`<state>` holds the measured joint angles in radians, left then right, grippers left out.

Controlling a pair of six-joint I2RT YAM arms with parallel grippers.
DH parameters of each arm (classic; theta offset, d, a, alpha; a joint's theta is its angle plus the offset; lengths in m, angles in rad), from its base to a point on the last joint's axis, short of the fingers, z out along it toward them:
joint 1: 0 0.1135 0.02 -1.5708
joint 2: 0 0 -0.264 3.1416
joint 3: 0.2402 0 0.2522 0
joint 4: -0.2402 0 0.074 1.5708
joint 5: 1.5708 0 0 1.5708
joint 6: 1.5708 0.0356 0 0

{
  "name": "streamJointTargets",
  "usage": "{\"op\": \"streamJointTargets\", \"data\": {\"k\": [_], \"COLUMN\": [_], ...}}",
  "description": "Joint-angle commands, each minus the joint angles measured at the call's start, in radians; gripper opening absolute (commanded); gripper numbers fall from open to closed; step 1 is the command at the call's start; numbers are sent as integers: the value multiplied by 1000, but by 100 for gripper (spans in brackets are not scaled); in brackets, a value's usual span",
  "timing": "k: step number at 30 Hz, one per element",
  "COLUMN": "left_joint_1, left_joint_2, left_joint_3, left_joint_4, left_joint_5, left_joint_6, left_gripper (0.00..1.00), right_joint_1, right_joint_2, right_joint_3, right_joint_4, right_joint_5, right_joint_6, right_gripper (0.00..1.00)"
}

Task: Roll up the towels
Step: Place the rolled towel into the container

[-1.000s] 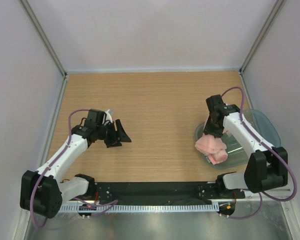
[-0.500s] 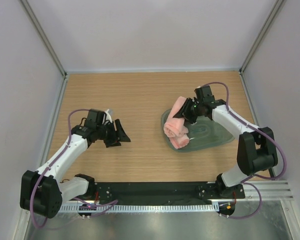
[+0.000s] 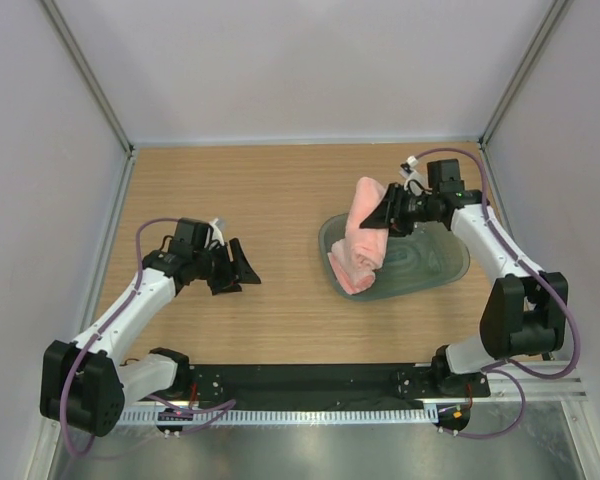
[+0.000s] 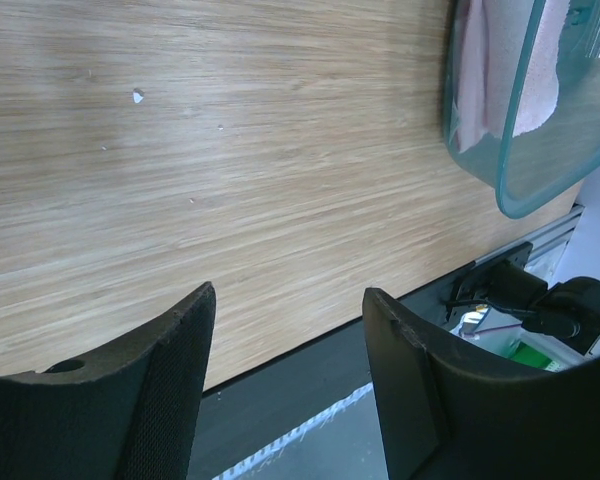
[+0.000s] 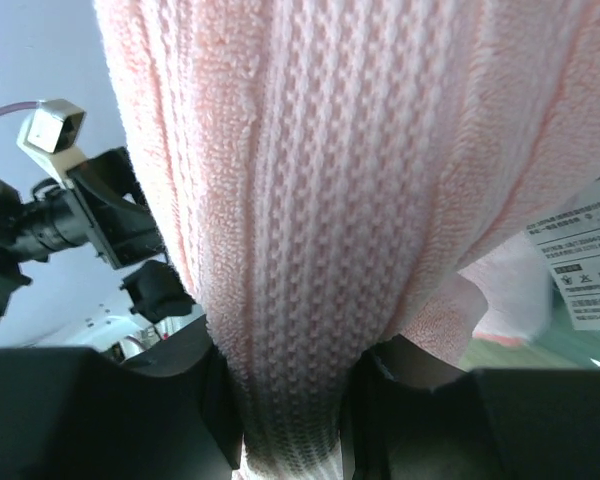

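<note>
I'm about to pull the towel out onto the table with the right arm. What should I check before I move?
1. Right gripper clamped on the towel: ok, the cloth is pinched between its fingers.
2. Towel clear of the tray: not ok, its lower end lies inside.
3. Only one towel lifted: cannot tell, the folds merge.
4. Left gripper open and empty: ok, it hovers over bare wood.
5. Room on the table left of the tray: ok, bare wood shows there.
</note>
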<state>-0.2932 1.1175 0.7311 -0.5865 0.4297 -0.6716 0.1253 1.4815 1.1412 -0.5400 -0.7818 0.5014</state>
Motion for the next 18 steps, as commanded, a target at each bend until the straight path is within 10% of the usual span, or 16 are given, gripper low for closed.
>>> {"op": "streamJointTargets", "data": {"k": [1, 8, 18], "left_joint_1": [2, -3, -6], "left_joint_2": [4, 13, 7], "left_joint_3": [17, 16, 13], "left_joint_4": [5, 8, 10], "left_joint_5": [38, 52, 20], "left_joint_6": [20, 23, 15], "left_gripper": [61, 61, 61], "right_joint_1": [-101, -69, 158], "right_joint_2": [-33, 57, 175], "right_joint_3": [57, 57, -84], "right_joint_4": [-211, -330, -119], "right_joint_5": [-6, 504, 307], "right_joint_6": [-260, -297, -194], "right_gripper": [1, 1, 1]}}
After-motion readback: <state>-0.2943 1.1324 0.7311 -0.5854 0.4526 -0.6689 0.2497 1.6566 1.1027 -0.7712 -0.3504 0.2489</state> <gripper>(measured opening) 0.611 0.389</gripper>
